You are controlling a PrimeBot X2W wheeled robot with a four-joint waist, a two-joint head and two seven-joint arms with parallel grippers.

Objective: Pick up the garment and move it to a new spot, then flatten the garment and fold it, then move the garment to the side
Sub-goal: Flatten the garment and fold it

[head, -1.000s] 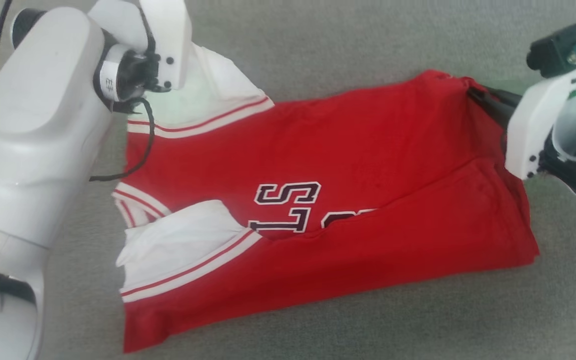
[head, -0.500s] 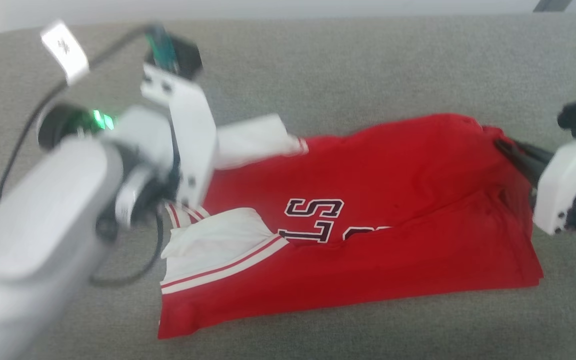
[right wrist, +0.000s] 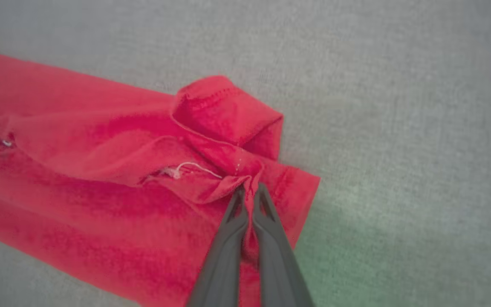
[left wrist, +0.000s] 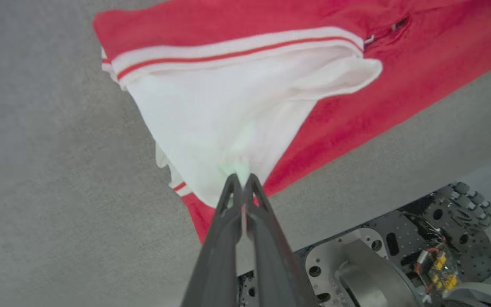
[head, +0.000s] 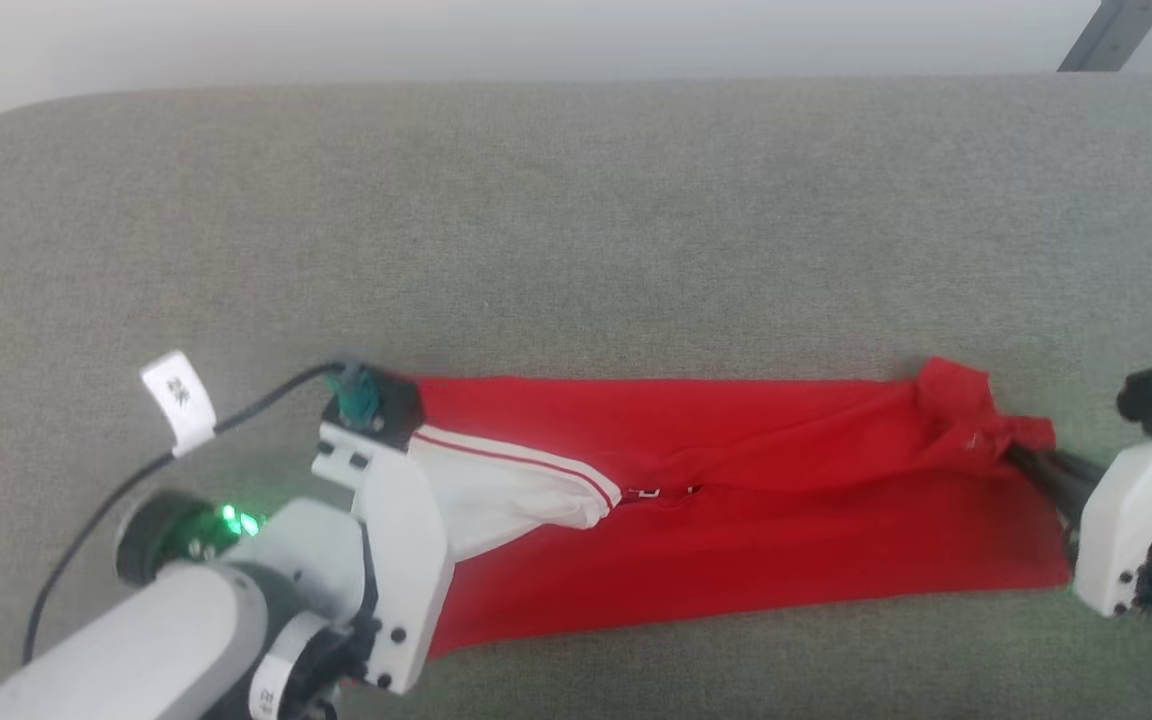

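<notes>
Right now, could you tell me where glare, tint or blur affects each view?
Head view: sharp, top washed out; left wrist view: white sleeve of bright red soft shirt overexposed, faintly green; right wrist view: soft focus, green cast on grey fabric surface.

Grey surface (head: pixel 576 220) lies open beyond the garment (head: pixel 786 530); left arm (head: pixel 186 640) and right arm (head: pixel 1126 530) bar its ends.

White arm (head: pixel 166 640), dark left end effector (left wrist: pixel 241 178)

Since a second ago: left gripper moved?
Yes: left gripper drew the white sleeve toward the robot, from the far edge of the garment to its near hem.
</notes>
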